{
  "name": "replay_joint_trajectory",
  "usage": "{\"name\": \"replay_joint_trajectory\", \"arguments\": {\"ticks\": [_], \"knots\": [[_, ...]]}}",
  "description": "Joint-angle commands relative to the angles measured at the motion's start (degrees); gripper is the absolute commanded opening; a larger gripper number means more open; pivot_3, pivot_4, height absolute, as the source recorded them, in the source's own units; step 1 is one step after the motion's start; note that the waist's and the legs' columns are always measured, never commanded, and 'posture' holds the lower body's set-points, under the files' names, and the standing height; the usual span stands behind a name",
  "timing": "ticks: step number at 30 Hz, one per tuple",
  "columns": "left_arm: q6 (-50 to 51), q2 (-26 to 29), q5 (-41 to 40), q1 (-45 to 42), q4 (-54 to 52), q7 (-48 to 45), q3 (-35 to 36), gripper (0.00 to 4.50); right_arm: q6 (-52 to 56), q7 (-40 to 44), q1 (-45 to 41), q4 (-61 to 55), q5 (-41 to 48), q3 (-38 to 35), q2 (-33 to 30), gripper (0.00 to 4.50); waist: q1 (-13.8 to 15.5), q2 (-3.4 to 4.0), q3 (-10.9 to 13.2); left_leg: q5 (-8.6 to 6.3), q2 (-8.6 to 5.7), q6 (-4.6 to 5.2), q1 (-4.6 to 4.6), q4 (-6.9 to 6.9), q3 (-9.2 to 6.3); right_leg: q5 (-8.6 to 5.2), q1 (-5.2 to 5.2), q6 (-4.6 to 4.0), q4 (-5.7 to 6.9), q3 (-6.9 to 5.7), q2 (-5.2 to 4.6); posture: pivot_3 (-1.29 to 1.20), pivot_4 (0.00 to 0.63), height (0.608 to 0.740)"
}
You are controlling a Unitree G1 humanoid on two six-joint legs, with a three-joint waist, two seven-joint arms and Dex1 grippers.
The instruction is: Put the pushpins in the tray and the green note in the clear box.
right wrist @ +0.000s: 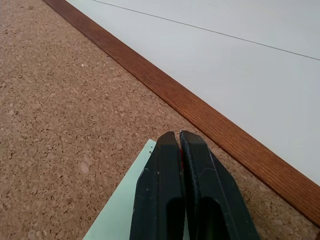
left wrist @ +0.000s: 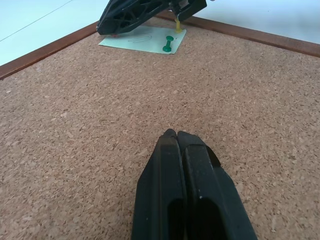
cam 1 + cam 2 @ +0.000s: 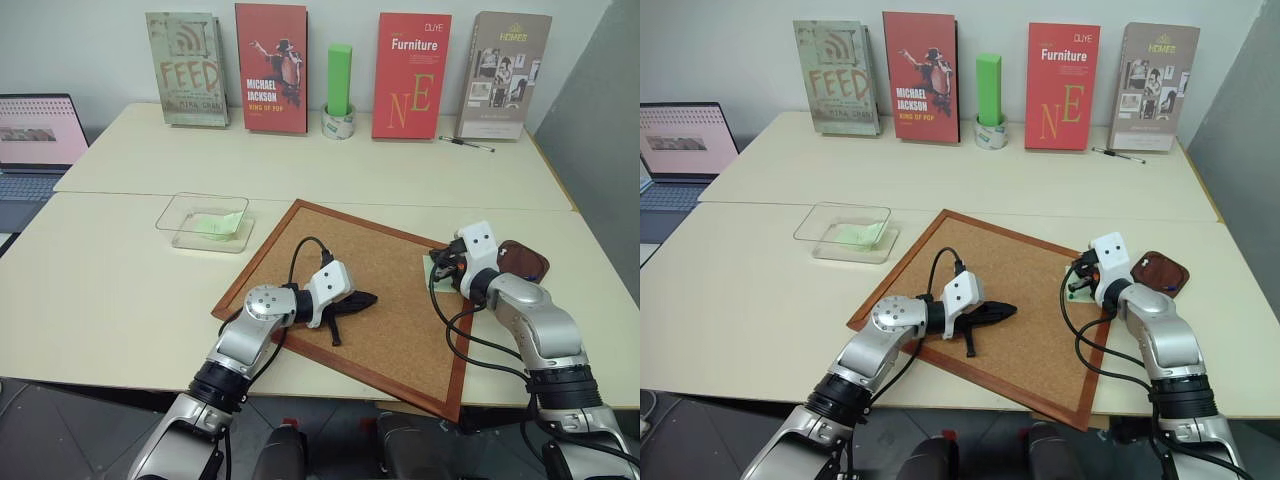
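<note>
A pale green note (image 2: 145, 42) lies at the right edge of the cork board (image 3: 380, 330) with a green pushpin (image 2: 168, 45) stuck in it and a yellow pin (image 2: 177, 23) beside that. My right gripper (image 1: 177, 135) rests shut on this note, a sliver of red pushpin (image 1: 181, 161) between its fingers. The dark brown tray (image 3: 530, 265) sits just right of that hand. My left gripper (image 3: 372, 298) hovers shut and empty over the middle of the board. At the left stands the clear box (image 3: 170, 215) with another green note (image 3: 215, 224) inside.
Several books stand along the far wall, with a tall green block (image 3: 339, 80) on a tape roll between them. A pen (image 3: 466, 144) lies at the back right. A laptop (image 3: 35, 140) sits at the far left.
</note>
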Motion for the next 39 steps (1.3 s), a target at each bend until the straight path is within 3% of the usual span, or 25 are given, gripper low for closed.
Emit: {"name": "replay_joint_trajectory", "arguments": {"ticks": [1, 13, 21, 29, 35, 39], "knots": [[0.94, 0.61, 1.58, 0.27, 0.63, 0.38, -1.1, 0.0, 0.01, 0.17, -0.77, -5.84, 1.06, -2.53, -0.82, 0.04, 0.0, 0.0, 0.0, 0.0, 0.0, 0.0, 0.0, 0.0, 0.0, 0.0, 0.0, 0.0, 0.0, 0.0, 0.0, 0.0, 0.15, 0.74], [1.39, 0.5, 1.87, 0.68, 0.51, 0.45, -1.35, 0.0, 2.85, -0.89, -0.04, -10.56, 2.5, -4.34, -0.4, 0.04, -0.02, 0.01, -0.01, 0.0, 0.0, 0.0, 0.07, -0.01, 0.0, 0.0, 0.04, -0.01, 0.0, 0.0, 0.0, 0.0, 0.15, 0.74], [1.39, 0.55, 1.64, 0.94, 0.28, 1.05, -1.33, 0.0, 5.64, -3.03, 7.76, -17.25, 1.54, -13.8, -6.21, 0.04, 0.14, 0.02, -0.02, 0.0, 0.0, 0.0, 0.01, -0.03, -0.01, -0.01, 0.04, -0.01, -0.08, -0.02, -0.01, 0.0, 0.15, 0.74], [0.81, 0.84, 1.81, 0.85, 0.6, 0.94, -1.47, 0.0, 0.23, -3.34, 13.02, -11.71, -6.03, -12.75, -13.41, 0.04, -0.12, 0.08, -0.05, 0.0, 0.0, 0.01, 0.13, 0.01, 0.06, -0.16, 0.08, -0.27, -0.07, 0.08, -0.01, 0.0, 0.15, 0.74], [0.59, 0.61, 1.97, 0.47, 1.07, 0.93, -1.66, 0.0, -3.36, -3.42, 10.5, -4.99, -8.74, -10.97, -13.49, 0.04, -0.12, 0.08, -0.05, 0.01, 0.0, 0.01, 0.15, 0.01, 0.08, -0.16, 0.1, -0.27, -0.07, 0.09, -0.01, 0.0, 0.15, 0.74], [0.56, 0.67, 2.0, 0.37, 1.04, 0.97, -1.62, 0.0, -4.49, -3.01, 8.49, -1.35, -8.97, -10.31, -13.03, 0.61, -0.05, 0.08, -0.05, 0.01, -0.01, 0.01, 0.12, 0.0, 0.08, -0.09, 0.1, -0.15, -0.08, 0.09, -0.01, 0.0, 0.15, 0.74]]}}
